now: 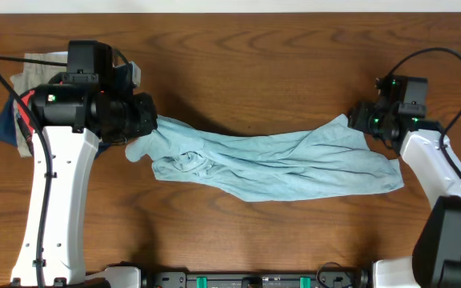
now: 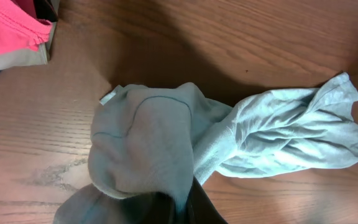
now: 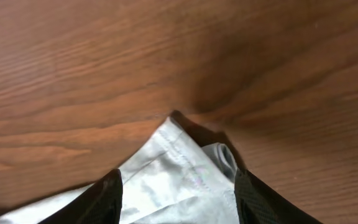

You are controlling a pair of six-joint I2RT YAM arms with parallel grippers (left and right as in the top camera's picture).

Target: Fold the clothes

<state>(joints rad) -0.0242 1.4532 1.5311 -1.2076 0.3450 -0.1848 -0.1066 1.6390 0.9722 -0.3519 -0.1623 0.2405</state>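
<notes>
Pale garment [image 3: 166, 165] corner below open right pincer [image 3: 177, 186], not gripped; left pincer [image 1: 146, 120] clamps other end. Stretched mid-frame across desk [image 1: 254, 64], no fold yet.

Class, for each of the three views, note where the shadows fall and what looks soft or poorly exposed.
Overhead: even light, the blue garment sharp, a thin shadow along its upper edge. Left wrist: a broad dark shadow behind the garment, nearest fabric soft, the pink cloth very bright. Right wrist: shadow beyond the fabric corner, the fingers near-black.
</notes>
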